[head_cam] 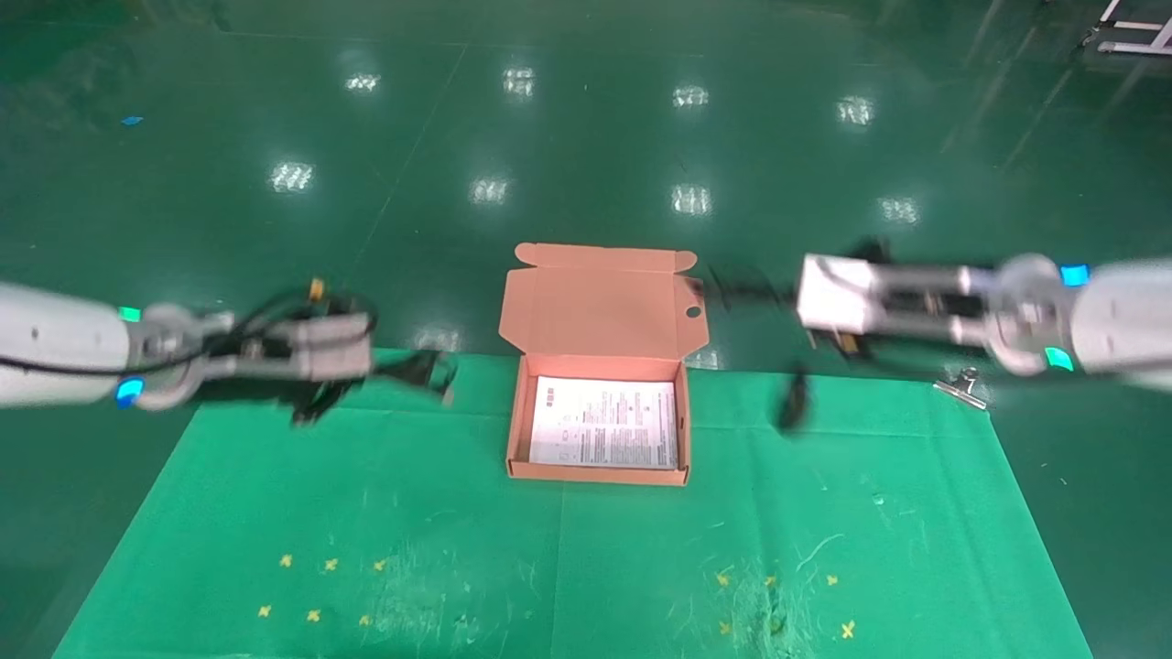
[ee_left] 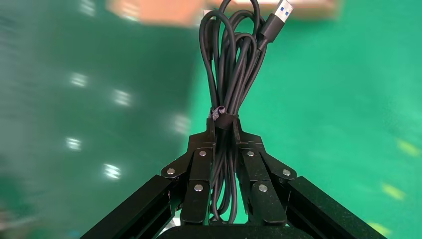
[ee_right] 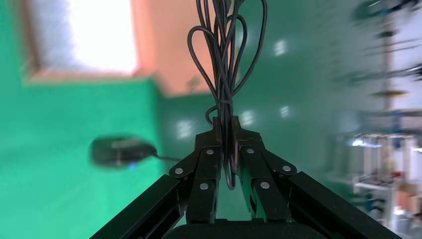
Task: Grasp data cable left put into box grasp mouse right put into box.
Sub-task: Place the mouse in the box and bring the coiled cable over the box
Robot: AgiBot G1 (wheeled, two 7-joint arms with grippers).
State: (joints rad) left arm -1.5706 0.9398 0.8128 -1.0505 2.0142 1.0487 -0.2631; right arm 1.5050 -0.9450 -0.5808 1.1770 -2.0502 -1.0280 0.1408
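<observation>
The salmon-orange box [head_cam: 515, 430] stands open at the middle of the green mat, a white printed sheet on its floor and its lid [head_cam: 595, 302] tilted back. My left gripper [head_cam: 407, 368] hovers left of the box, shut on the data cable [ee_left: 231, 64]. The bundled black loops and the USB plug [ee_left: 278, 17] stick out past my left gripper [ee_left: 223, 124]. Right of the box, my right gripper [head_cam: 774, 293] is shut on the thin cord loops [ee_right: 226, 59] of the mouse. The mouse [head_cam: 793, 401] hangs below it, just over the mat; it also shows beside my right gripper [ee_right: 225, 124] as a black mouse [ee_right: 119, 151] with a blue light.
A metal binder clip [head_cam: 961, 384] lies at the mat's far right edge. Small yellow cross marks [head_cam: 320, 590] dot the near part of the mat. Glossy green floor [head_cam: 586, 137] surrounds the mat.
</observation>
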